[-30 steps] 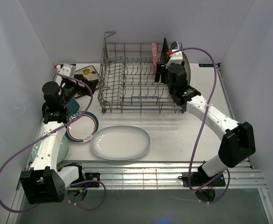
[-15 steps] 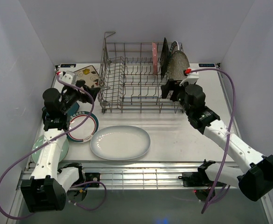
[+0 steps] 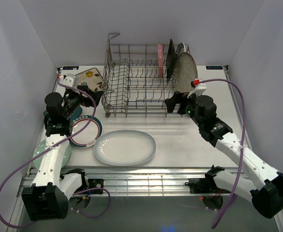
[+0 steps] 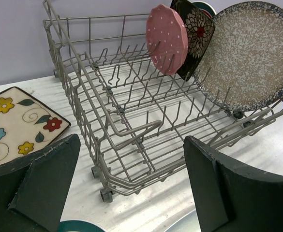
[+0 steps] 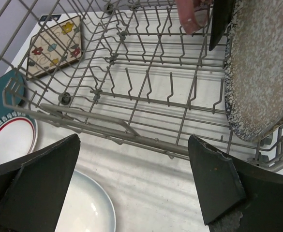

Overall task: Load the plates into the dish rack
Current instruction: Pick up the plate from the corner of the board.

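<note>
Top view: rack (image 3: 146,82) sits at the table's back, with pink plate (image 3: 159,60), black plate (image 3: 171,58) and speckled plate (image 3: 185,72) standing in its right end. White oval plate (image 3: 125,147) lies flat in front. Left gripper (image 4: 131,179) and right gripper (image 5: 131,174) are spread wide, holding nothing.

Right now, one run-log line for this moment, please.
left gripper: open | right gripper: open | speckled plate: upright in dish rack | white oval plate: not loaded
</note>
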`<state>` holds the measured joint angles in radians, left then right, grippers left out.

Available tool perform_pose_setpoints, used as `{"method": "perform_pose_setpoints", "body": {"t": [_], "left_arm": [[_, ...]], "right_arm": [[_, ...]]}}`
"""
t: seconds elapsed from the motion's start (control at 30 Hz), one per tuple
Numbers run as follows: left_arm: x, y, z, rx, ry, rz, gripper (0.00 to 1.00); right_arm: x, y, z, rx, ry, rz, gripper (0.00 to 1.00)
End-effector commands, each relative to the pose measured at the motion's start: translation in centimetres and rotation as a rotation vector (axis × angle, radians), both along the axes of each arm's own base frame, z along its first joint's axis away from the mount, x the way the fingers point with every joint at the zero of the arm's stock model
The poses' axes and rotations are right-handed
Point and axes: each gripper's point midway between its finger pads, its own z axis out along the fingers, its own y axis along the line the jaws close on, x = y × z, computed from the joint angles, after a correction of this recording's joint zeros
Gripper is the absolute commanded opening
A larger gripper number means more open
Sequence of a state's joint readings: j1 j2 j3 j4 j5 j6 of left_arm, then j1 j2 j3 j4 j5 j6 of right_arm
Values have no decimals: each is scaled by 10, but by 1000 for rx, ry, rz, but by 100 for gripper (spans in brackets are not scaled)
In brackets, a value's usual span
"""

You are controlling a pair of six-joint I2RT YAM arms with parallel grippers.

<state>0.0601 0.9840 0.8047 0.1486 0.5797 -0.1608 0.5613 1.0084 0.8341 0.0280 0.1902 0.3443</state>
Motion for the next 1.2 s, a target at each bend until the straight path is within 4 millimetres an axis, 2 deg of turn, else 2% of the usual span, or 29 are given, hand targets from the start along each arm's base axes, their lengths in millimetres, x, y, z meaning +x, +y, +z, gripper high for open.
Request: {"method": "perform_pose_setpoints", "body": {"t": [0.0, 0.1, 0.13, 0.17, 0.27, 0.33, 0.47, 0.6, 0.83, 0.87, 1.07, 1.17], "left_arm": [[-6, 3, 9, 54, -49, 2, 98], [-7, 2, 5, 74, -53, -13, 98], [-10, -3, 1, 83, -47, -42, 98], [-19, -14, -1, 97, -52, -129, 98], [-35, -30, -7, 151, -84, -268, 98], [-38, -32, -6, 159, -89, -288, 98], [-39, -33, -9, 170, -91, -297, 98], [-37, -30, -7, 164, -89, -258, 98], [-32, -25, -9, 174, -106, -155, 98], [-36, -35, -9, 178, -115, -182, 98], [-39, -47, -11, 213, -144, -163, 98], [-44, -60, -18, 242, -155, -194, 98]], "right_arm": [[-8, 9, 7, 24, -38, 73, 97], [-23, 20, -1, 41, -50, 171, 93], [-27, 21, 6, 57, -82, 190, 91], [-34, 25, -6, 61, -69, 232, 90], [-49, 31, -9, 100, -69, 295, 90], [-55, 33, -10, 113, -56, 318, 90], [-62, 35, -20, 140, 3, 336, 90], [-67, 43, -44, 161, 86, 371, 90], [-76, 51, -73, 211, 184, 397, 90], [-75, 51, -76, 215, 196, 388, 90], [-82, 48, -102, 245, 269, 363, 90], [-87, 49, -109, 278, 298, 365, 90]]}}
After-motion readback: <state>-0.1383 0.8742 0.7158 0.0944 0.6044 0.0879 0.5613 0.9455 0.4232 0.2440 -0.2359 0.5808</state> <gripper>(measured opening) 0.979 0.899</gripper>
